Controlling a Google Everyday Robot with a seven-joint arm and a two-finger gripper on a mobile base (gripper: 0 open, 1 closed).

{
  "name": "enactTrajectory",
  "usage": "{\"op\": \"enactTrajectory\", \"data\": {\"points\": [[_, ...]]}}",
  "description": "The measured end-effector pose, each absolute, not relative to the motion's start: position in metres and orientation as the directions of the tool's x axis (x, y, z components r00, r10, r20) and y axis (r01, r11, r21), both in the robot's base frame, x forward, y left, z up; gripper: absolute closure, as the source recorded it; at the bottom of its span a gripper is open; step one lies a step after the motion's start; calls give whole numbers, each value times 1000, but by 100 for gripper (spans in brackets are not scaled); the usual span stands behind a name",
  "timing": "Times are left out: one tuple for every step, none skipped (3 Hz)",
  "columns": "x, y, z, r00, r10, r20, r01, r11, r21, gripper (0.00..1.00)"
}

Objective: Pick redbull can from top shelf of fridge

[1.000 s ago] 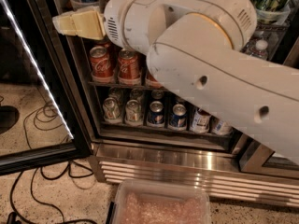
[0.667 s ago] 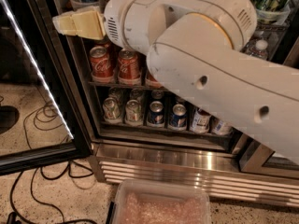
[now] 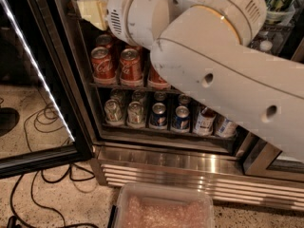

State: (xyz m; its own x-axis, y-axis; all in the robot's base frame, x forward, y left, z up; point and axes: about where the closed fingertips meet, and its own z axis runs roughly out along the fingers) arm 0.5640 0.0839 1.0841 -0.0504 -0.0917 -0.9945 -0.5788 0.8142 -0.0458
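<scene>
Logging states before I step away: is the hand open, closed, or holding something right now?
Hand: cannot be told; it is at the upper left of the fridge, above the red cans.

Arm (image 3: 213,70): smooth, matt white plastic shell. Gripper (image 3: 90,11), top left at the fridge (image 3: 190,167) opening: matt cream plastic. Fridge base: brushed, ribbed stainless steel. Door frame (image 3: 42,156): glossy black. Cola cans (image 3: 102,63): glossy metal. Floor (image 3: 33,127): speckled stone. Near tub (image 3: 164,196): clear plastic.

one camera, close behind the arm (image 3: 213,65), looks down into the open fridge (image 3: 180,167); claw (image 3: 88,11) at upper left.
</scene>
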Motion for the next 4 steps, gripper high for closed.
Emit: {"op": "enactTrajectory", "data": {"points": [[564, 84, 1084, -50, -92, -995, -579, 814, -46, 63], [557, 81, 1089, -53, -68, -996, -573, 819, -26, 50], [553, 89, 1091, -57, -35, -998, -586, 811, 5, 27], [558, 95, 1095, -71, -13, -997, -583, 812, 31, 7]]}}
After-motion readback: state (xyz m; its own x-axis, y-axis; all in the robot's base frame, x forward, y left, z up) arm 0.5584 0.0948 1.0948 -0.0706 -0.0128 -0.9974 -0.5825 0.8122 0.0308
